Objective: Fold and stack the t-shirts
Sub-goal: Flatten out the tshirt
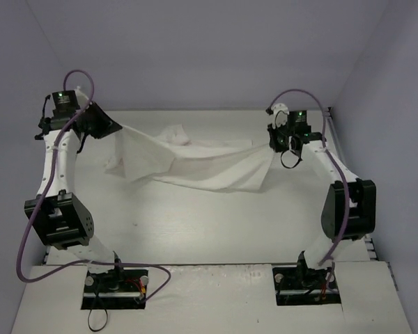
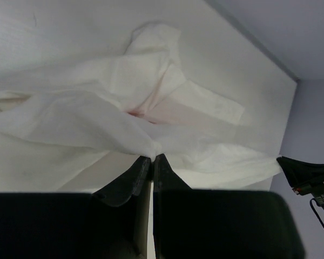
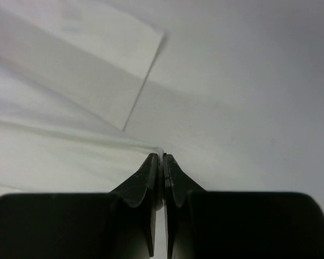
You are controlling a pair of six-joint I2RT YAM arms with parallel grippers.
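A white t-shirt (image 1: 195, 163) hangs stretched between my two grippers above the far part of the table, its lower edge sagging down to the surface. My left gripper (image 1: 113, 127) is shut on one edge of it at the far left; in the left wrist view the jaws (image 2: 152, 157) pinch a bunched fold of the t-shirt (image 2: 97, 108). My right gripper (image 1: 275, 142) is shut on the opposite edge at the far right; in the right wrist view the jaws (image 3: 162, 156) clamp a thin edge of the t-shirt (image 3: 59, 135). No other t-shirt shows.
The white table (image 1: 216, 223) has bare surface in front of the shirt. Pale walls close it in at the back and sides. The arm bases (image 1: 115, 285) sit at the near edge.
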